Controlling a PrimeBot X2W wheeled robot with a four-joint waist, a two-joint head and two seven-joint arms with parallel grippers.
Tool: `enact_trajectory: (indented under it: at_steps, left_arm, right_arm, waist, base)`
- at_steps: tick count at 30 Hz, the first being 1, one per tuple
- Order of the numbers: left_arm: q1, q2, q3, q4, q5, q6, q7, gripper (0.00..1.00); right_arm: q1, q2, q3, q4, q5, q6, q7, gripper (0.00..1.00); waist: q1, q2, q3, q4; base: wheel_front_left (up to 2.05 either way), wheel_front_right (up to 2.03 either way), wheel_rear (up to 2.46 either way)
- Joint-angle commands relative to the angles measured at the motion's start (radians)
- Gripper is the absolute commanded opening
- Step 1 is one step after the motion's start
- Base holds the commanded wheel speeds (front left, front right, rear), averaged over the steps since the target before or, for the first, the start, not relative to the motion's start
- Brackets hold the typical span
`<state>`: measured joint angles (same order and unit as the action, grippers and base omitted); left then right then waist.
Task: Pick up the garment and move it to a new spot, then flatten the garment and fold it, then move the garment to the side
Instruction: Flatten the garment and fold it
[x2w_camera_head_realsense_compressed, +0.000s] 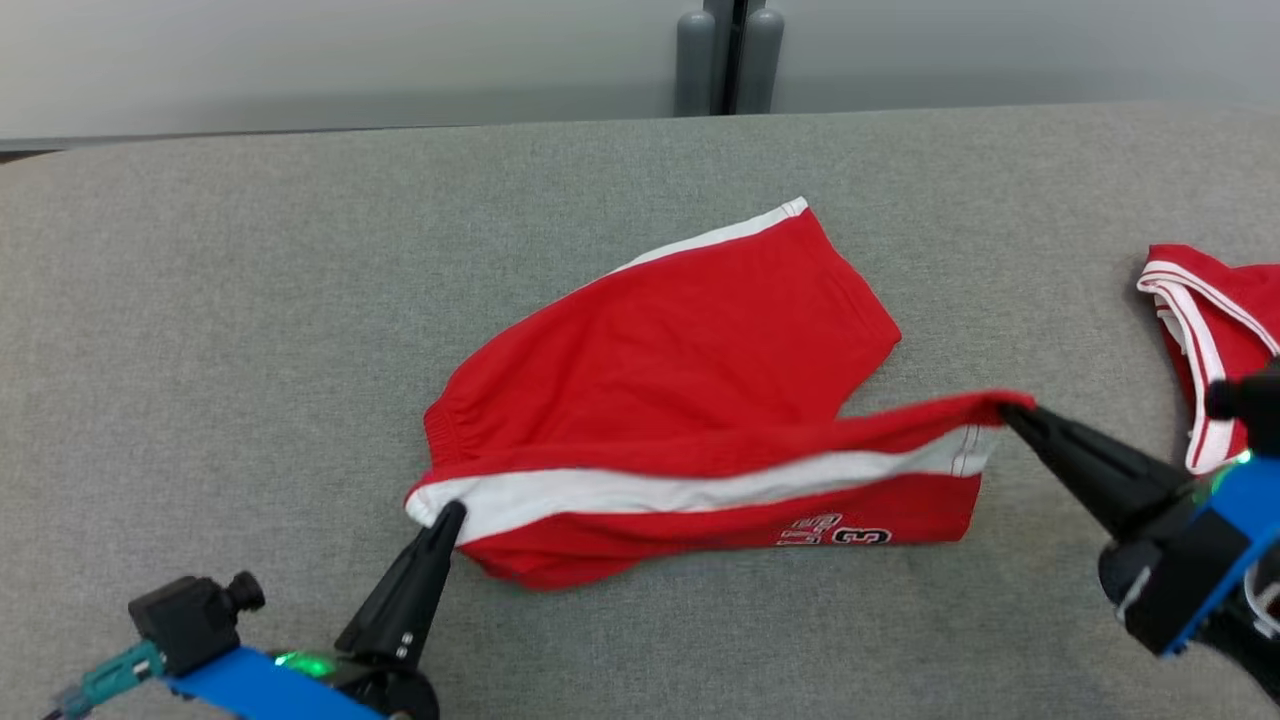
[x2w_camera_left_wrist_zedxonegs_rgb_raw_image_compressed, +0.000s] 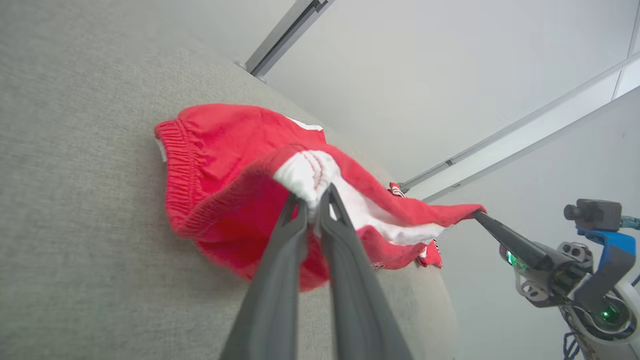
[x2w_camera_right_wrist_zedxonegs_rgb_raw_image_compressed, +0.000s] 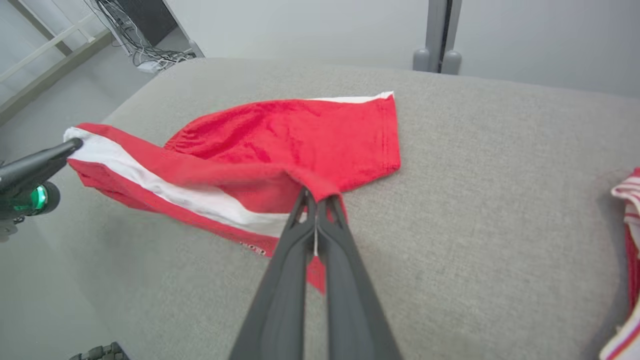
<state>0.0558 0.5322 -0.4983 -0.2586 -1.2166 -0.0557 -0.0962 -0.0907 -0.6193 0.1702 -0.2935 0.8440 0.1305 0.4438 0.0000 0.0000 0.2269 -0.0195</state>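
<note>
Left jaws pinching waistband, right jaws pinching hem — red shorts stretched between spread arms

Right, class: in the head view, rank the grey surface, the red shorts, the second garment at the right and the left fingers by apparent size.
1. grey surface
2. red shorts
3. second garment, though cropped
4. left fingers, though nearer the camera

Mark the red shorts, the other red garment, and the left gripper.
red shorts (x2w_camera_head_realsense_compressed: 680, 340), head view, flat red upper panel.
other red garment (x2w_camera_head_realsense_compressed: 1250, 300), head view, red fabric beside its white trim.
left gripper (x2w_camera_head_realsense_compressed: 452, 512), head view, fingertips pinching the shorts' white-striped corner.
</note>
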Motion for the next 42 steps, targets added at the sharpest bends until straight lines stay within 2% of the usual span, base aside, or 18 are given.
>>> enact_trajectory:
  at_steps: [1, 6, 12, 18, 24, 25, 26, 27, 28, 29, 36, 42]
  left_arm:
    - [-0.059, -0.035, -0.002, 0.034, -0.011, -0.014, -0.001, 0.0]
    - [-0.227, -0.116, 0.001, 0.204, -0.008, -0.031, -0.003, 0.0]
    - [-0.397, -0.214, -0.006, 0.408, 0.035, -0.036, -0.046, 0.0]
    - [-0.499, -0.29, -0.035, 0.558, 0.056, -0.053, -0.075, 0.0]
    - [-0.544, -0.332, -0.066, 0.637, 0.058, -0.069, -0.093, 0.0]
    - [-0.547, -0.337, -0.072, 0.645, 0.052, -0.071, -0.094, 0.0]
    - [-0.548, -0.341, -0.081, 0.653, 0.047, -0.073, -0.089, 0.09]
    - [-0.548, -0.345, -0.089, 0.659, 0.042, -0.074, -0.085, 0.4]
    - [-0.548, -0.348, -0.095, 0.664, 0.04, -0.076, -0.084, 0.8]
    - [-0.548, -0.348, -0.102, 0.667, 0.04, -0.076, -0.084, 1.0]
    - [-0.522, -0.32, -0.145, 0.675, 0.099, -0.075, -0.127, 1.0]
    - [-0.474, -0.288, -0.137, 0.656, 0.142, -0.072, -0.156, 1.0]
  right_arm:
    - [-0.075, 0.035, 0.006, 0.025, -0.022, 0.0, 0.006, 0.0]
    - [-0.31, 0.094, 0.044, 0.164, -0.067, 0.0, 0.025, 0.0]
    - [-0.545, 0.116, 0.112, 0.361, -0.114, 0.0, 0.016, 0.0]
    - [-0.7, 0.138, 0.17, 0.563, -0.161, 0.0, -0.022, 0.0]
    - [-0.781, 0.149, 0.213, 0.724, -0.157, 0.0, -0.072, 0.0]
    - [-0.788, 0.149, 0.222, 0.743, -0.155, 0.0, -0.079, 0.39]
    - [-0.794, 0.149, 0.228, 0.762, -0.151, 0.0, -0.088, 1.0]
    - [-0.798, 0.15, 0.233, 0.779, -0.148, 0.0, -0.097, 1.0]
    - [-0.799, 0.15, 0.242, 0.791, -0.144, 0.0, -0.105, 1.0]
    - [-0.801, 0.15, 0.25, 0.803, -0.138, 0.0, -0.113, 1.0]
    - [-0.745, 0.12, 0.311, 0.836, -0.062, 0.0, -0.127, 1.0]
    - [-0.681, 0.088, 0.325, 0.841, -0.014, 0.0, -0.13, 1.0]
  waist:
    - [0.0, 0.0, 0.026, 0.019]
    - [0.0, 0.0, 0.09, 0.067]
    - [0.0, 0.0, 0.162, 0.129]
    - [0.0, 0.0, 0.216, 0.179]
    - [0.0, 0.0, 0.243, 0.211]
    - [0.0, 0.0, 0.245, 0.214]
    - [0.0, 0.0, 0.246, 0.216]
    - [0.0, 0.0, 0.245, 0.219]
    - [0.0, 0.0, 0.242, 0.22]
    - [0.0, 0.0, 0.238, 0.222]
    - [0.0, 0.0, 0.172, 0.213]
    - [0.0, 0.0, 0.105, 0.198]
  base:
    - [0.0, 0.0, 0.0]
    - [0.0, 0.0, 0.0]
    - [0.0, 0.0, 0.0]
    - [0.0, 0.0, 0.0]
    - [0.0, 0.0, 0.0]
    - [0.0, 0.0, 0.0]
    - [0.0, 0.0, 0.0]
    - [0.0, 0.0, 0.0]
    - [0.0, 0.0, 0.0]
    - [0.0, 0.0, 0.0]
    - [0.0, 0.0, 0.0]
    - [0.0, 0.0, 0.0]
